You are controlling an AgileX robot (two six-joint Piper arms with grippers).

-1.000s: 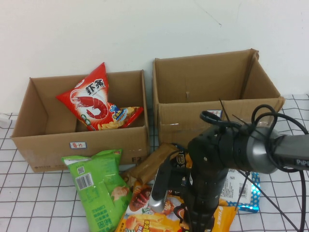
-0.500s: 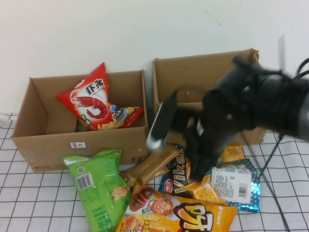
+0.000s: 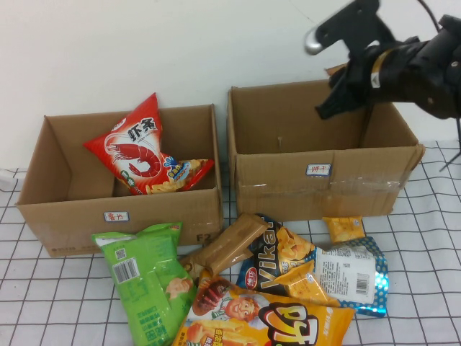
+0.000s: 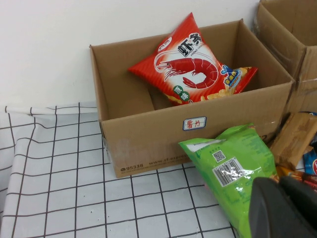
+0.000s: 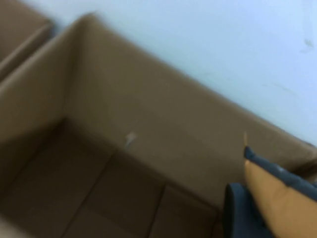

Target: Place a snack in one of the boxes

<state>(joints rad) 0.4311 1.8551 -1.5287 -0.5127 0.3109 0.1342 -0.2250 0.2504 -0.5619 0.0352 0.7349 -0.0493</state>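
- Above the right cardboard box (image 3: pixel 320 155), an orange crinkly snack packet (image 5: pixel 277 203) is pinched in the right gripper (image 5: pixel 250 196).
- Left gripper (image 4: pixel 285 210): over the glossy green bag (image 4: pixel 235 163); closed and empty.

The right arm is raised high at the far right, its black wrist angled down toward the left. The right gripper (image 5: pixel 257 196) is closed around an orange snack packet (image 5: pixel 280 196), whose edge sticks out between the dark fingers (image 5: pixel 237 208). The left gripper (image 4: pixel 285 208) shows only as dark finger ends held high over the counter.
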